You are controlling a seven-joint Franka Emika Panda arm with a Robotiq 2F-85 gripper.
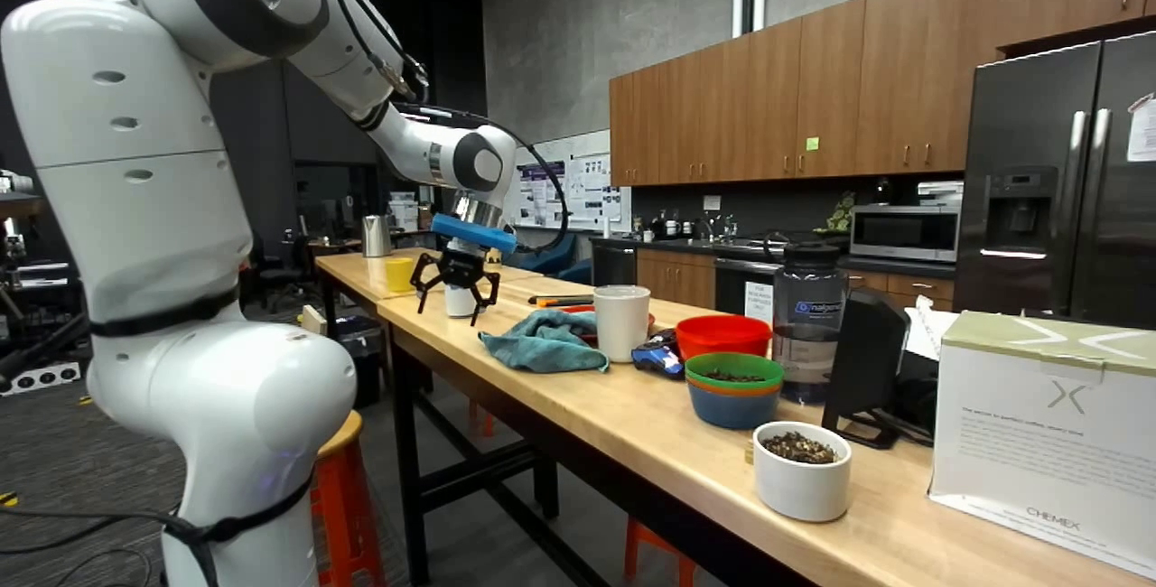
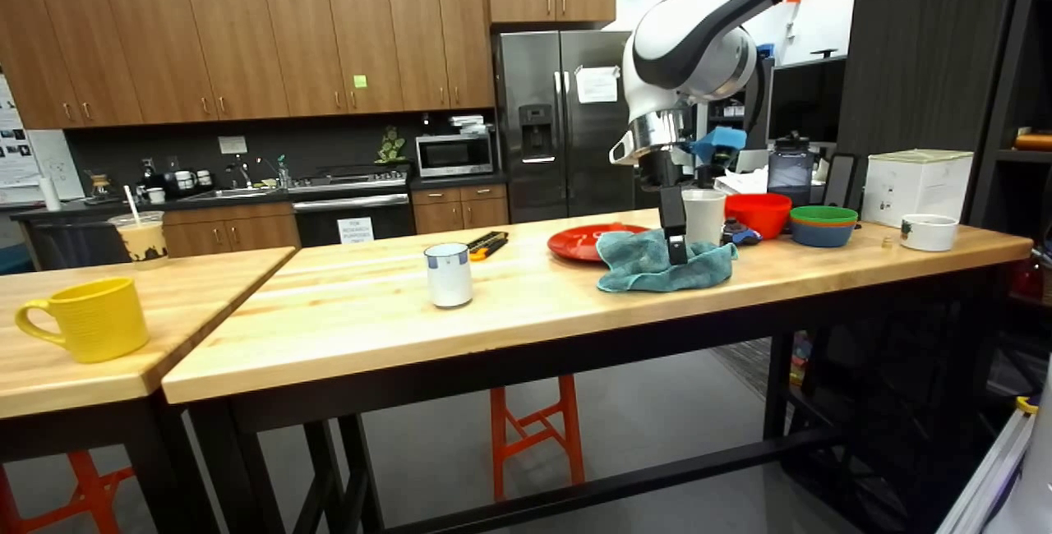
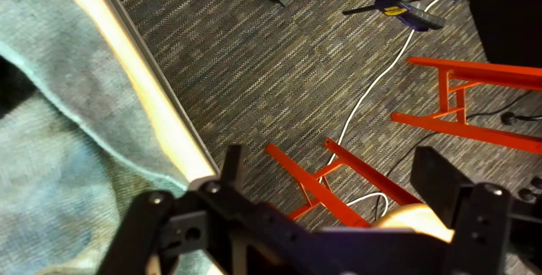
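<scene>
Black gripper [image 1: 449, 313], fingers wide apart, empty, hangs near a rumpled teal towel [image 1: 545, 343] left of a white cylindrical cup [image 1: 621, 325].

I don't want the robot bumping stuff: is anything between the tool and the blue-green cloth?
No, nothing visible is in between. In the wrist view, the blue-green cloth shows beside the open tool; in exterior view 2, the plain white cup stands beyond the cloth.

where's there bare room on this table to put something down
Bare wood lies between the blue-rimmed mug and the teal cloth, and between that mug and the table join near the yellow mug. It's crowded beyond the cloth, where the white cup, red bowl, stacked bowls and bottle stand close together.
</scene>
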